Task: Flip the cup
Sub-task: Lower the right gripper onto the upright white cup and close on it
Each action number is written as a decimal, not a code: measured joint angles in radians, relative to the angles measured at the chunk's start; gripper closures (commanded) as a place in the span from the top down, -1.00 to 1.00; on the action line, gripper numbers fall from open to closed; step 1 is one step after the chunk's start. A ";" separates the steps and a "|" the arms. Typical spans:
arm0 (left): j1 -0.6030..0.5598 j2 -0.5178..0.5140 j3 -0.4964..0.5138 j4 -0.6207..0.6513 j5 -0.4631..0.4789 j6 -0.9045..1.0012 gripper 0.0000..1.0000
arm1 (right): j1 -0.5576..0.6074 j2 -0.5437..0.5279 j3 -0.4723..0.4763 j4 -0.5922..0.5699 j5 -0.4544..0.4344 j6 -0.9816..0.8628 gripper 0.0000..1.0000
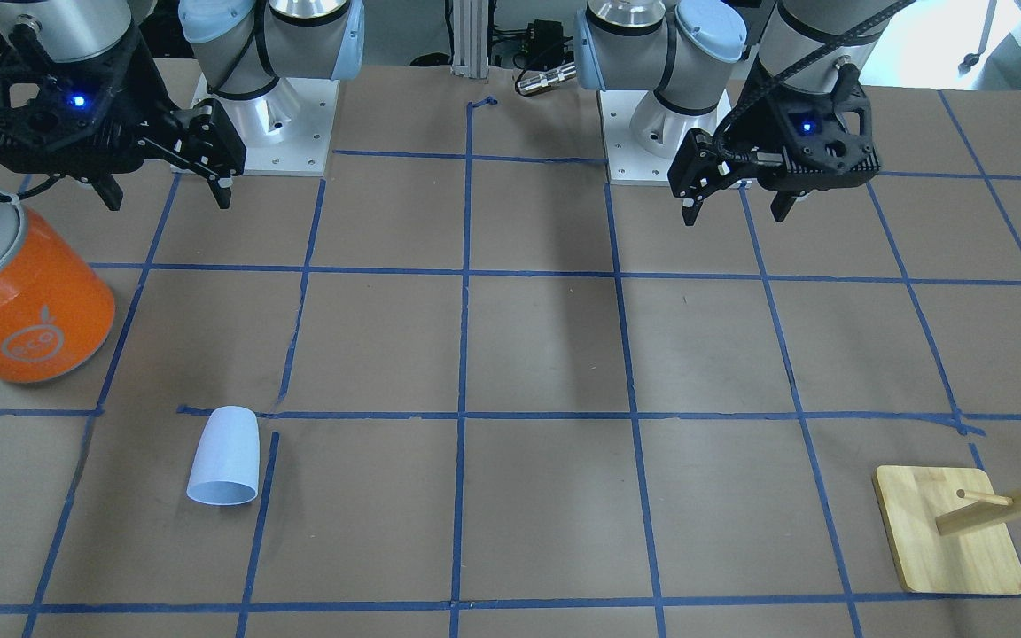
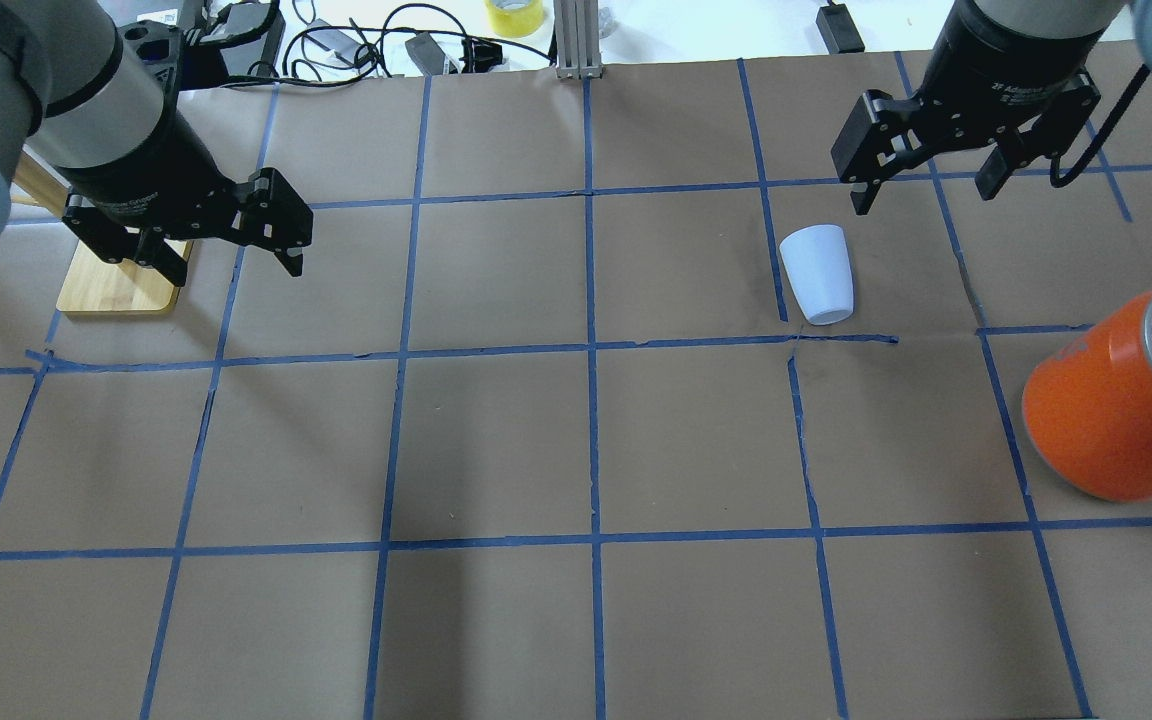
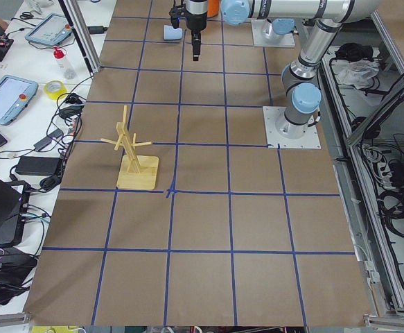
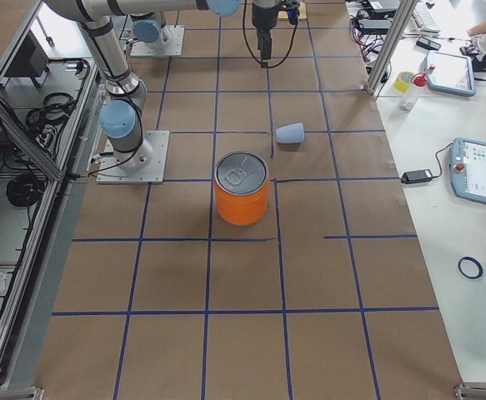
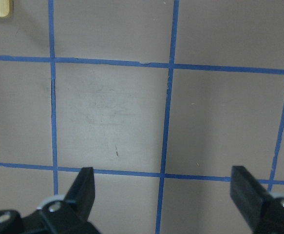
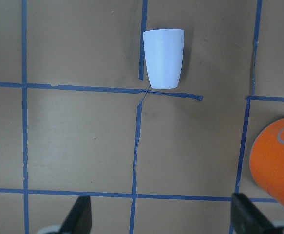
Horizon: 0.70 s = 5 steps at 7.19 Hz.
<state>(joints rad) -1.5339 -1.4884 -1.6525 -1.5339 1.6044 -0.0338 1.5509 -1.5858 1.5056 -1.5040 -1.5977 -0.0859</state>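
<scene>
You are at the start: the cup lies on its side near the orange can, untouched. Your right claw hangs wide open just beyond it, and the left claw is open and empty too. Next, I judge, you need to lower the right one astride the cup

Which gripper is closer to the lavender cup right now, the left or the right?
Right. The right gripper hangs in the air close by the cup; the left gripper is far off on the other side, near the wooden stand.
</scene>
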 measured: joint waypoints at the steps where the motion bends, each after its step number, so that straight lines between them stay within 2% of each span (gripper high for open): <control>1: 0.000 0.000 -0.001 0.000 0.000 0.000 1.00 | 0.000 -0.001 0.002 0.000 -0.001 0.000 1.00; 5: 0.000 0.000 -0.002 0.000 0.004 0.000 1.00 | -0.005 0.005 0.006 -0.003 0.010 -0.021 1.00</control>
<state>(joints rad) -1.5337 -1.4886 -1.6541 -1.5340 1.6089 -0.0334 1.5459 -1.5810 1.5119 -1.5072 -1.5882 -0.1070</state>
